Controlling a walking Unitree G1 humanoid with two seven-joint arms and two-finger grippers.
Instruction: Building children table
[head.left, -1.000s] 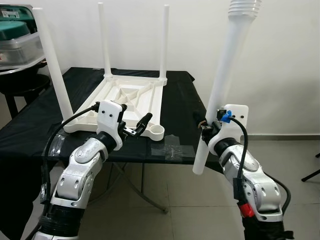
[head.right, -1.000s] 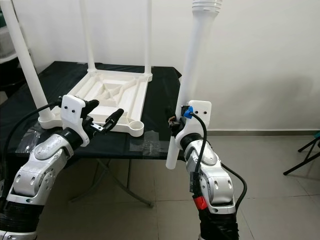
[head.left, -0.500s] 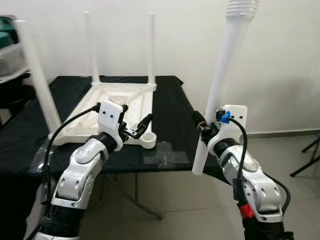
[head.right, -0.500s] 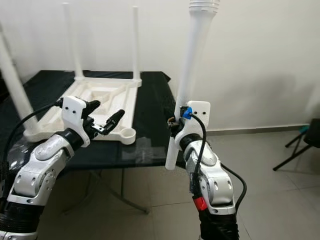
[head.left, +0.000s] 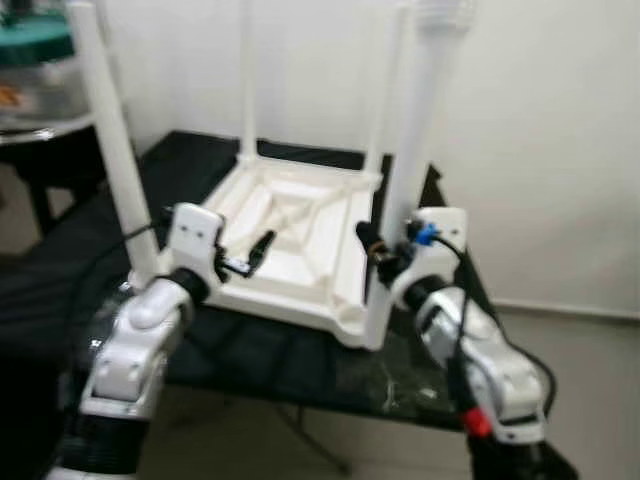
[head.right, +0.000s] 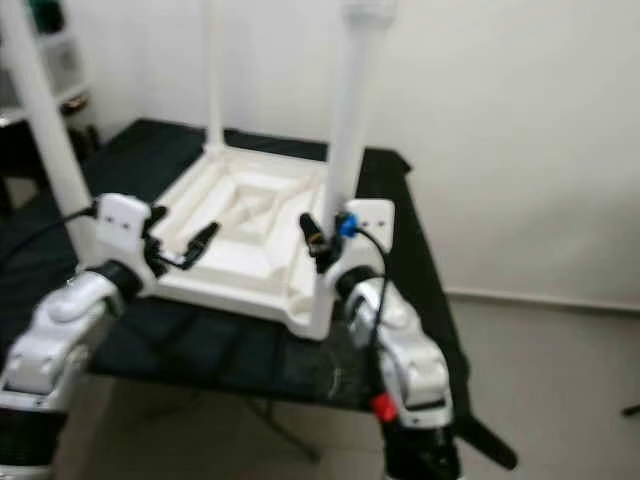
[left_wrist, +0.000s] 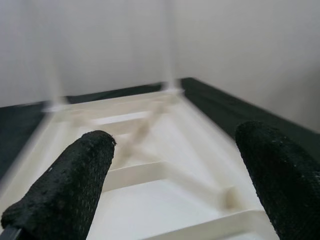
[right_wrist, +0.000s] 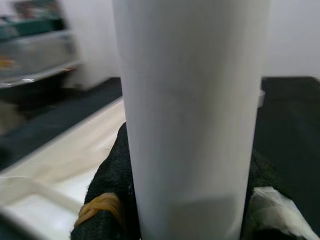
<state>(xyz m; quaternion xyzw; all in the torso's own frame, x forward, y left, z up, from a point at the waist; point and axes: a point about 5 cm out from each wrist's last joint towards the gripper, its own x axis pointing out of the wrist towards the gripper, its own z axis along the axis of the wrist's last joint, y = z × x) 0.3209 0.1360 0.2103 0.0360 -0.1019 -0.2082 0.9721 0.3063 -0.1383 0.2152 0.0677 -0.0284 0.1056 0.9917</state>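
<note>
A white children's table top (head.left: 290, 250) lies upside down on a black-covered table (head.left: 250, 355). Three white legs stand in it: one at the near left corner (head.left: 105, 140) and two at the far corners (head.left: 247, 80). My right gripper (head.left: 378, 250) is shut on a fourth white leg (head.left: 412, 150), held upright with its lower end at the top's near right corner. The right wrist view has that leg (right_wrist: 190, 110) between the black fingers (right_wrist: 112, 170). Above the underside's near left part, my left gripper (head.left: 245, 262) is open; its fingers (left_wrist: 65, 185) hold nothing over the ribs (left_wrist: 145, 150).
A shelf with a green-lidded container (head.left: 35, 35) stands at the far left. A white wall runs behind the table. Tiled floor (head.left: 590, 380) lies to the right. The black cloth's front edge (head.right: 230, 360) is close to my body.
The camera has moved closer to the table and the picture is blurred. The held leg has come from beside the table's right edge to the top's near right corner. The left gripper stays open.
</note>
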